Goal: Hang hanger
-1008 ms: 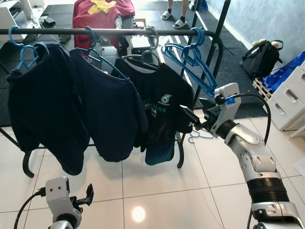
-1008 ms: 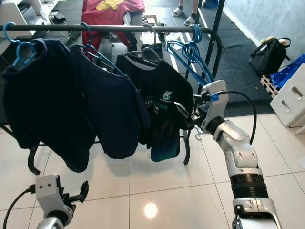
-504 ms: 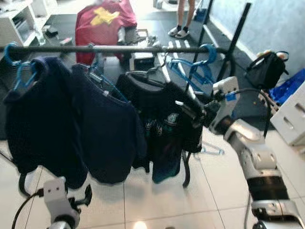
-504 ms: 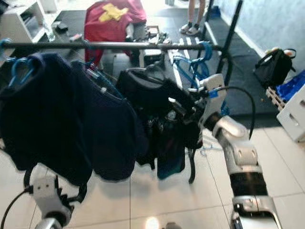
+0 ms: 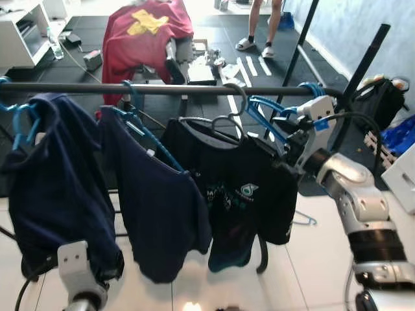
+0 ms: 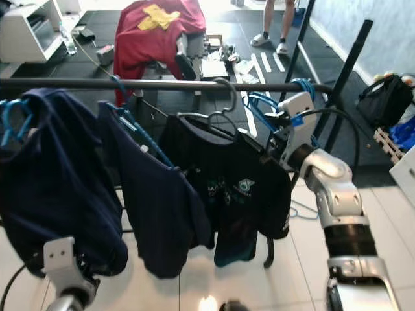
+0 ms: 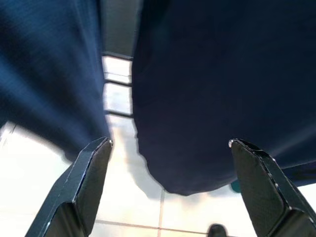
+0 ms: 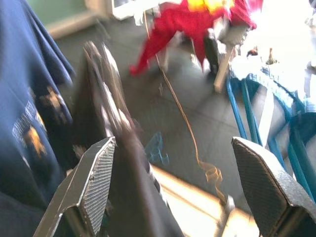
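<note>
Right claw (image 5: 285, 150): fingertips lost against the black T-shirt (image 5: 240, 188); contact with shirt or hanger could not be told. In the right wrist view, blurred throughout; pads (image 8: 96, 185) wide apart, finger bases cut by the lower edge.
Left claw (image 7: 168, 187): finger bases cut by the lower edge of its wrist view; in the head views, hidden behind its wrist housing.
Clothes rail (image 5: 162, 89): left end cut off by the frame.
Person (image 5: 259, 26): cut at the top edge, legs and sandals alone seen.
Shirt print (image 5: 243, 191): too small to read.
</note>
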Available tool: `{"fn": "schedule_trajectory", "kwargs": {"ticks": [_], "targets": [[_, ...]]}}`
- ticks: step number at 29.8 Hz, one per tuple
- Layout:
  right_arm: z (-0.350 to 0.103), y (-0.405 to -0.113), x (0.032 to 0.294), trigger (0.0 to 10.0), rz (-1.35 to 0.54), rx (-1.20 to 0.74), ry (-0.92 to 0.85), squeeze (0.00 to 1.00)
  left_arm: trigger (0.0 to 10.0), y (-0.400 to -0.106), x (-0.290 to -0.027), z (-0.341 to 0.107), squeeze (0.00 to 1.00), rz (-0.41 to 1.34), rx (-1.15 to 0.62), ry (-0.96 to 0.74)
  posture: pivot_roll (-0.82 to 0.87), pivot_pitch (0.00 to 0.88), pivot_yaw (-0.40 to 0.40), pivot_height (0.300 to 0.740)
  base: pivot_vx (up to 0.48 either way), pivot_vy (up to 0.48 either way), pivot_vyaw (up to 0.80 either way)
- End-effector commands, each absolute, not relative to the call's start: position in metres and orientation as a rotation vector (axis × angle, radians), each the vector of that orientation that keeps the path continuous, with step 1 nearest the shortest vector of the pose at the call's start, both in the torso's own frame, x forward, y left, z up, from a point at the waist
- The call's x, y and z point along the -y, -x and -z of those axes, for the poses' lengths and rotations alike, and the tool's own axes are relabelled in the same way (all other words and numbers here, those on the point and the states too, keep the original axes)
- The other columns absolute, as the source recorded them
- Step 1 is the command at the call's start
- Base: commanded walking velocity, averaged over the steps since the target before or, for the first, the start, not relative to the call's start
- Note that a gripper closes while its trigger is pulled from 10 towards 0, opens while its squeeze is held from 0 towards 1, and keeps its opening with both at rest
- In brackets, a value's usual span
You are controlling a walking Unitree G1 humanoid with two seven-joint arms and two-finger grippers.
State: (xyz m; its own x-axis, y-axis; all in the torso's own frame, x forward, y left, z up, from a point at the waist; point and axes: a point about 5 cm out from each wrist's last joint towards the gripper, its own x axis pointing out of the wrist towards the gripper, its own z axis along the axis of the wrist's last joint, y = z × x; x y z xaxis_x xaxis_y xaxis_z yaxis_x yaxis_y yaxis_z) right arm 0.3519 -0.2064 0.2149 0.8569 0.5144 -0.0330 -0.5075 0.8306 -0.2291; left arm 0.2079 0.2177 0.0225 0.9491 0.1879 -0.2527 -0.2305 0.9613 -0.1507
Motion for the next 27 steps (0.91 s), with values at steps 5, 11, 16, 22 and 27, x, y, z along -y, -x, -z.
{"fn": "schedule_trajectory", "kwargs": {"ticks": [5, 11, 16, 22, 27], "targets": [[-0.218, -0.359, 0.208, 10.0, -0.512, 0.026, 0.295, 0.0, 10.0, -0.198, -0.221, -0.015, 0.0, -0.245, -0.272, 0.186, -0.13, 0.169, -0.037, 0.74, 0.0, 0.0, 0.0], [-0.215, -0.364, 0.215, 10.0, -0.501, -0.025, 0.283, 0.0, 10.0, -0.198, -0.222, -0.015, 0.0, -0.24, -0.274, 0.179, -0.13, 0.17, -0.036, 0.74, 0.0, 0.0, 0.0], [-0.187, -0.357, 0.21, 10.0, -0.628, -0.19, 0.319, 0.0, 10.0, -0.197, -0.223, -0.015, 0.0, -0.238, -0.273, 0.174, -0.12, 0.172, -0.038, 0.74, 0.0, 0.0, 0.0], [-0.175, -0.356, 0.214, 10.0, -0.626, -0.28, 0.358, 0.0, 10.0, -0.197, -0.222, -0.015, 0.0, -0.231, -0.274, 0.167, -0.12, 0.172, -0.035, 0.74, 0.0, 0.0, 0.0], [-0.173, -0.357, 0.218, 10.0, -0.597, -0.298, 0.368, 0.0, 10.0, -0.197, -0.222, -0.015, 0.0, -0.226, -0.274, 0.164, -0.13, 0.172, -0.033, 0.74, 0.0, 0.0, 0.0]]}}
